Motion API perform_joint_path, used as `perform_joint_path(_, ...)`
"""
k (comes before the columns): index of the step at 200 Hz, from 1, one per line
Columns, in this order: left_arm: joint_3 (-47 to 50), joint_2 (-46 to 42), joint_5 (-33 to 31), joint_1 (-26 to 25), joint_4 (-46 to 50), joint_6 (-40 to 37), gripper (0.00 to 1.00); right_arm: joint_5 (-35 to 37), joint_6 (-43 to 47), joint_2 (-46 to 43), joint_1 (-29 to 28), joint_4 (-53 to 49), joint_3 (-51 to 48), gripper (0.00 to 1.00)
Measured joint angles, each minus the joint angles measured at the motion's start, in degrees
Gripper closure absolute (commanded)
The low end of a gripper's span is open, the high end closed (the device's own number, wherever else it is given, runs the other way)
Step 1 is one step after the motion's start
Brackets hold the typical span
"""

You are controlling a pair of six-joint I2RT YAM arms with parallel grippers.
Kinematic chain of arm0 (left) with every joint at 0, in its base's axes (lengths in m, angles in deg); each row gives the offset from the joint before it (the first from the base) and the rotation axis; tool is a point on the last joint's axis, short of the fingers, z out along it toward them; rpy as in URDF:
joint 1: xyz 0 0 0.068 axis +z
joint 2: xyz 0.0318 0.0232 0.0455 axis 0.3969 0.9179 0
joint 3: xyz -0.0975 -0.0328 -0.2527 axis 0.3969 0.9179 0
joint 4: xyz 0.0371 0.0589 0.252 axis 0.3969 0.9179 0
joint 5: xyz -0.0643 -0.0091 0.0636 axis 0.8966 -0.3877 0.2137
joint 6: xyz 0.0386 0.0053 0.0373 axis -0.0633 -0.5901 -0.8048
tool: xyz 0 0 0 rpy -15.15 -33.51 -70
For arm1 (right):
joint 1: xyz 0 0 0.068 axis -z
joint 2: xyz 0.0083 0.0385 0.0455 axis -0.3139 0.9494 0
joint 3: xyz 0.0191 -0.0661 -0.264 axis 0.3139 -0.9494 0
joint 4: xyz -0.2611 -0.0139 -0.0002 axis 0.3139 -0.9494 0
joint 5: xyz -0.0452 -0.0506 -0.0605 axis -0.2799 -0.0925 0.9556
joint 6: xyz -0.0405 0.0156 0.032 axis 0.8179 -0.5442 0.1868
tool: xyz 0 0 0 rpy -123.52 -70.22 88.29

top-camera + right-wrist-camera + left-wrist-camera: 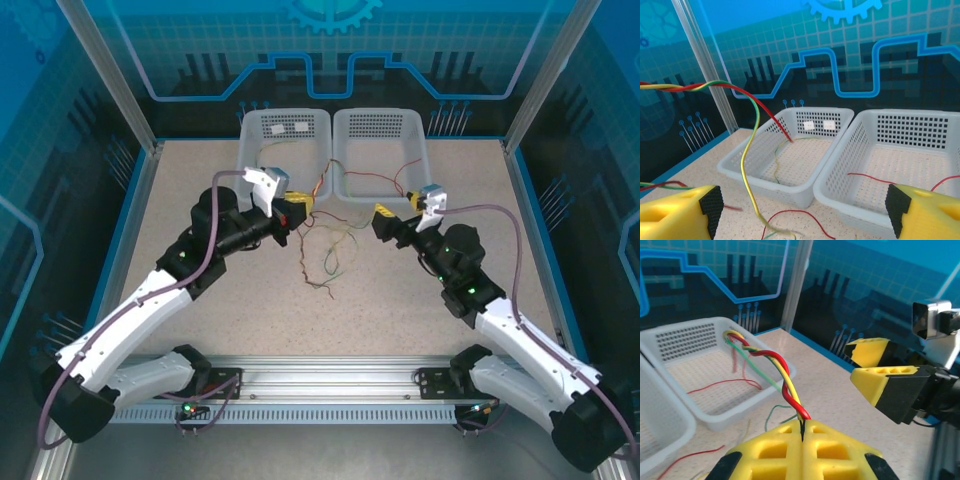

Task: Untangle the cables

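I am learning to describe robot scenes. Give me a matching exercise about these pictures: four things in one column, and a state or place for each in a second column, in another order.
Things
1. yellow-fingered left gripper
2. yellow-fingered right gripper
3. thin red, yellow and green cables
4. white perforated plastic basket with two white labels

States or places
A. open, holding nothing
B. far side, on the left
C. shut on the cables
D. twisted together, gripped at one end

Pairs: 1-C, 2-A, 3-D, 4-B
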Motion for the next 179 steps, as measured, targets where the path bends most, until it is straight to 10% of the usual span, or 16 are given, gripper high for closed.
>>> perform_joint_path(115, -0.39, 7.58, 13.44, 3.21, -4.26, 9.46, 1.0, -32.57, 2.21, 5.77, 1.9, 4.26, 2.1, 0.36)
perform_joint_path(179, -0.98, 8.76, 15.37, 3.21, -5.14, 11.69, 1.0, -33.24, 15.52, 12.46, -8.44, 2.27, 6.1, 0.23)
